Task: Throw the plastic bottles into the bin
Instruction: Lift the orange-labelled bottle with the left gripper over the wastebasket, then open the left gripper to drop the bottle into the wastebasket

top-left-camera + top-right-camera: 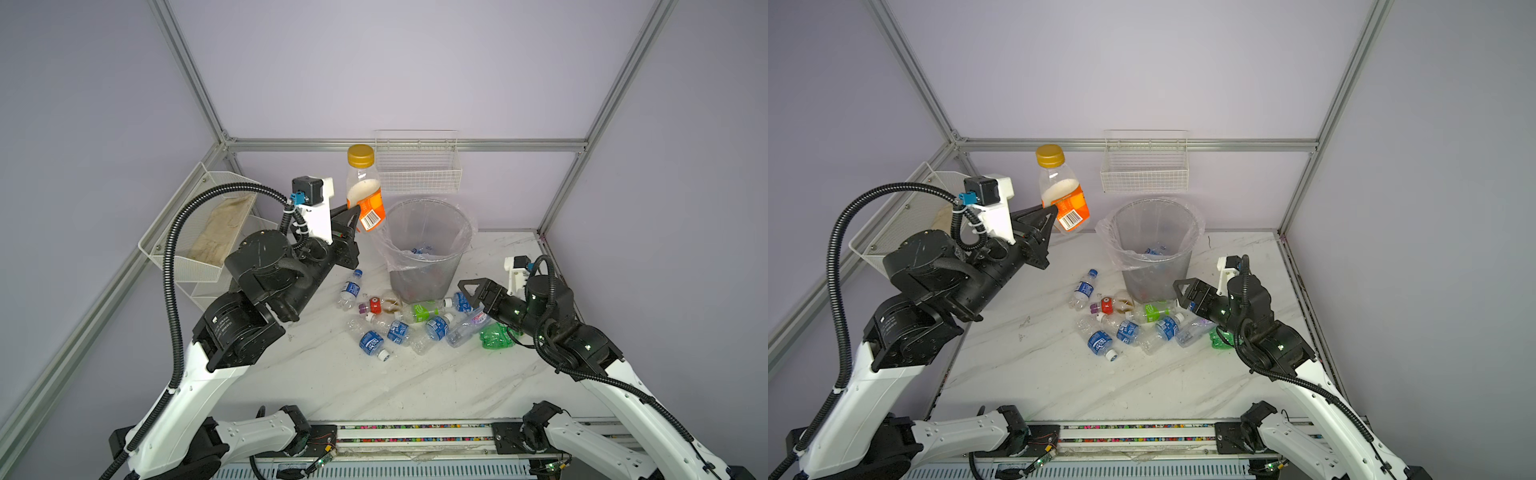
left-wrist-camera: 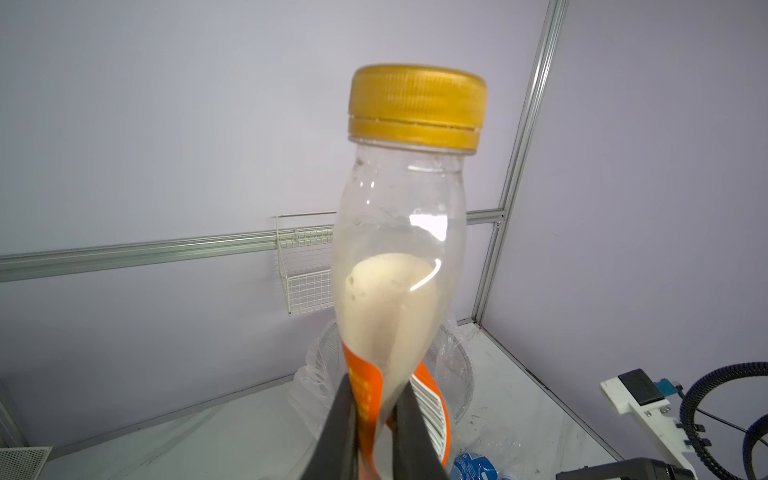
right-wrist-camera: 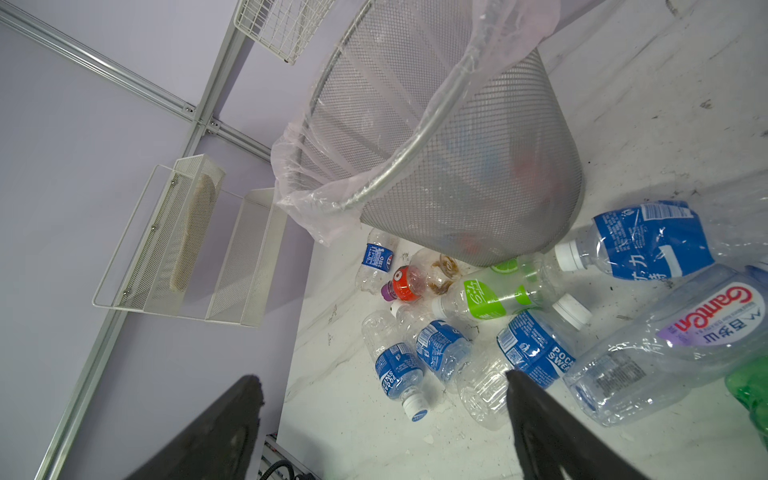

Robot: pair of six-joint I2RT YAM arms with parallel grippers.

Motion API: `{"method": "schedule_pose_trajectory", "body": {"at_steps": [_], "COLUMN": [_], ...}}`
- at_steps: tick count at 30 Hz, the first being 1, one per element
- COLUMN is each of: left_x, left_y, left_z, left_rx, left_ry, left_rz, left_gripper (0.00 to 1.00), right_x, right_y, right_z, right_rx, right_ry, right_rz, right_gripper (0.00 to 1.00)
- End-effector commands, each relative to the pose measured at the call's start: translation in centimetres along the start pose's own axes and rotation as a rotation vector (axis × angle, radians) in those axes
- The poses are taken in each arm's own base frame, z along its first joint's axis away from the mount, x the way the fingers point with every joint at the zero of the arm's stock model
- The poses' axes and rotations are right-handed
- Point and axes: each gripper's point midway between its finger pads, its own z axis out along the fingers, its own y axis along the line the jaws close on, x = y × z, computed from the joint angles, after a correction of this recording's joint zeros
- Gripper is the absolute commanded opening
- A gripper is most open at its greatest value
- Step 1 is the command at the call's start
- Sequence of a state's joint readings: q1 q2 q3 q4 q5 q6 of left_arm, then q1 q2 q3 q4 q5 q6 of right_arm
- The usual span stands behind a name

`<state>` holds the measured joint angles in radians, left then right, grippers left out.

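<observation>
1 orange-labelled bottle (image 1: 363, 195), gold-capped, cap up and holding pale contents, is pinched at its label by the left gripper (image 1: 355, 218). It is held in the air at 10 o'clock of the bin (image 1: 419, 278), near the rim.

At least 9 plastic bottles (image 1: 372, 341) are counted lying on the table (image 1: 332, 382) at 6 o'clock of the bin, some against its base. The crushed clear ones overlap, so the total is uncertain.

The right gripper (image 1: 468, 296) is spread and empty over the heap's 3 o'clock end.

The surface is white and marble-patterned. The walls are lilac and carry 1 wire basket (image 1: 417, 166) and 1 mesh rack (image 1: 199, 232).

The bin's contents are blurred by its liner (image 1: 382, 245).
</observation>
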<state>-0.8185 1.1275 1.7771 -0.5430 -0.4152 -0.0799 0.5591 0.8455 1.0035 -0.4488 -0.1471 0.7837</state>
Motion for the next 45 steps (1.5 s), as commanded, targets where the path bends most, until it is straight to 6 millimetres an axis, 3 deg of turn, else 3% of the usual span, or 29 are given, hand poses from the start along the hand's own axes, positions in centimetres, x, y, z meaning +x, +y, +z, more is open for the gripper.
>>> {"method": "schedule_pose_trajectory", "body": {"at_steps": [1,20,23,26,28,29,30,31,32,33,38,45], "left_x": [-5.7,-5.9,-5.0,-2.5,0.9,3.6,5.9,7.7,8.4,8.0,3.0,0.9], "left_y": [0.6,0.1,-0.9,-2.3,-2.8,-3.2,-3.2,-3.0,-3.2,-3.3,-2.6,-1.2], "left_z": [-1.9,-1.1,0.6,4.4,8.0,10.4,12.3,13.6,14.2,14.2,11.7,8.2], "left_rx": [0.009,0.018,0.042,0.066,0.065,0.067,0.069,0.071,0.091,0.097,0.085,0.058], "left_ry": [-0.161,-0.173,-0.146,-0.072,0.043,0.12,0.193,0.257,0.296,0.303,0.178,0.119], "left_rz": [-0.014,-0.024,-0.031,-0.03,-0.02,-0.009,-0.005,-0.01,-0.019,-0.023,-0.014,-0.02], "left_gripper": [0.0,0.0,0.0,0.0,0.0,0.0,0.05,0.51,0.85,1.0,1.0,1.0], "right_x": [-0.1,0.0,-0.1,-0.2,-0.3,-0.4,-0.6,-0.7,-1.0,-1.1,-1.5,-0.9], "right_y": [-0.1,-0.2,-0.1,0.3,0.5,0.7,0.9,1.0,1.3,1.6,2.2,1.3], "right_z": [-0.5,-0.3,-0.3,-0.2,-0.3,-0.5,-0.7,-1.0,-1.4,-1.9,-3.9,-2.7], "right_rx": [0.008,0.008,0.005,-0.009,-0.013,-0.016,-0.02,-0.019,-0.024,-0.029,-0.051,-0.035], "right_ry": [-0.008,-0.005,-0.006,-0.005,-0.005,-0.007,-0.013,-0.018,-0.025,-0.028,-0.054,-0.036], "right_rz": [-0.001,0.001,-0.001,0.004,0.005,0.003,0.003,0.002,0.0,-0.001,-0.018,-0.005], "right_gripper": [0.93,0.93,0.93,0.93,0.93,0.93,0.93,0.93,0.93,0.93,0.93,0.93]}}
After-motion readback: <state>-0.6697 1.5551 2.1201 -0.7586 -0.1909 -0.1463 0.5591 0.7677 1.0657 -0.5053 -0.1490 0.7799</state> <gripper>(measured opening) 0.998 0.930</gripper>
